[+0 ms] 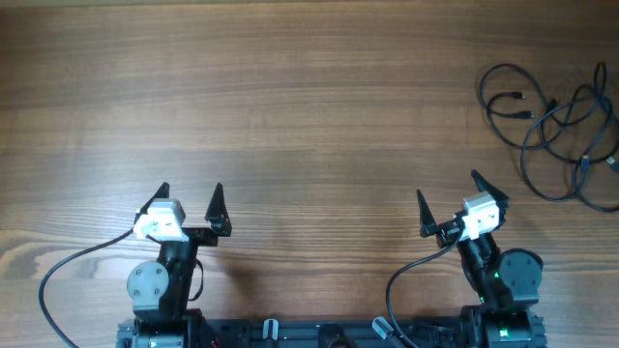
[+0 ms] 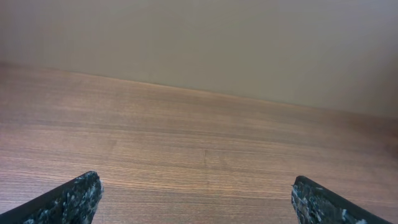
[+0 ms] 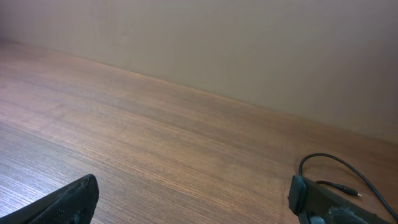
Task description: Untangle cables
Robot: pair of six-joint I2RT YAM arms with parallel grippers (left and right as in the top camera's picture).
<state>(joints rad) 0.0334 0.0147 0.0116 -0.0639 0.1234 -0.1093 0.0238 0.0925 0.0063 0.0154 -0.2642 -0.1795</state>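
Observation:
The cables (image 1: 556, 130) lie as a loose tangle of thin black loops with small plug ends at the far right of the wooden table, running off the right edge. One loop and a plug tip also show in the right wrist view (image 3: 336, 171), beyond the right finger. My left gripper (image 1: 190, 207) is open and empty at the near left, far from the cables; its view (image 2: 196, 196) holds only bare wood between the fingers. My right gripper (image 1: 450, 198) is open and empty at the near right, short of and left of the tangle; in the right wrist view (image 3: 193, 196) nothing is between its fingers.
The wooden table (image 1: 290, 106) spans the whole overhead view. The arm bases sit at the near edge with thicker black wires (image 1: 58, 280) curving from them. A plain beige wall (image 2: 199, 43) stands behind the table's far edge.

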